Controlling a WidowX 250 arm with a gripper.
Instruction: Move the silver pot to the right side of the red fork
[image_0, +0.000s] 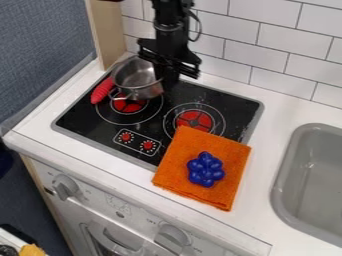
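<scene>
In the camera view, the silver pot (137, 77) is at the hob's (230, 107) back left, right beside a red piece (102, 90), presumably the fork. The gripper (165, 75) meets its right rim, likely for a thin hold; whether it pinches, I cannot tell.

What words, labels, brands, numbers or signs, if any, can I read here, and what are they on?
Oven front panel: print near the knobs, too small to read.
Cooktop: tiny marks around the two red dials, too small to read.
No other text can be made out.
</scene>
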